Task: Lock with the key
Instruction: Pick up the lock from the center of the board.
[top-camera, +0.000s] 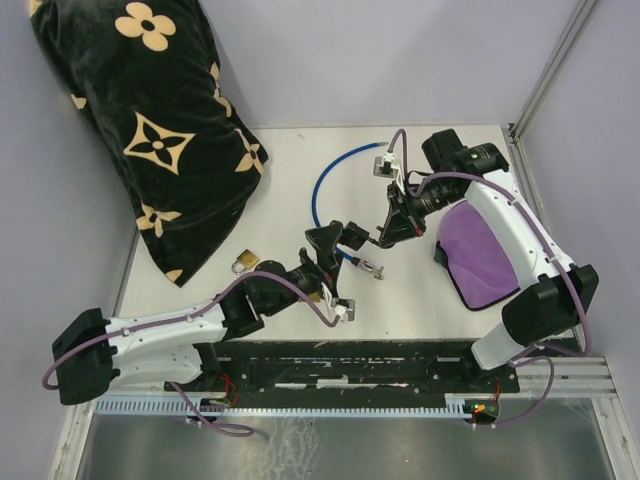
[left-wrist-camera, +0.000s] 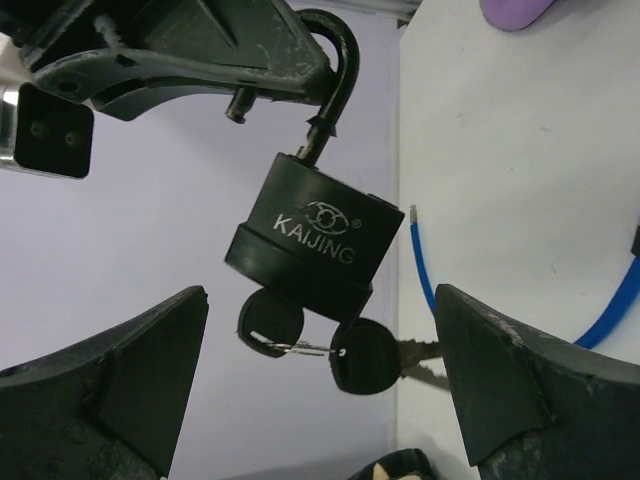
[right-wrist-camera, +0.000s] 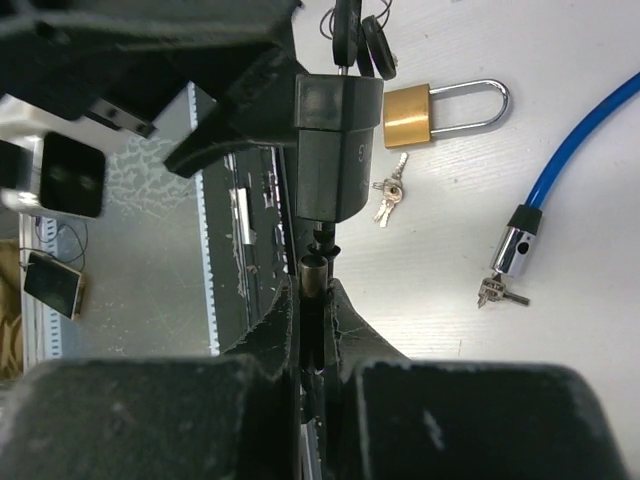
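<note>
The right pincer (right-wrist-camera: 315, 290) is clamped on the shackle (left-wrist-camera: 345, 70) of the black padlock (left-wrist-camera: 310, 235) hanging above the table (top-camera: 290, 160), the left pincer (left-wrist-camera: 320, 335) gapes around its key (left-wrist-camera: 270, 325); closing off-centre could swing the padlock and miss.

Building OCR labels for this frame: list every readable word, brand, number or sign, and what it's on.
"KAIJING", with an emblem above it: on the body of the black padlock.
A mark like "9" on that body's side, right wrist view: too unclear to confirm.
On the brass padlock: nothing readable.
On the pillow: flower motifs only, no letters.
</note>
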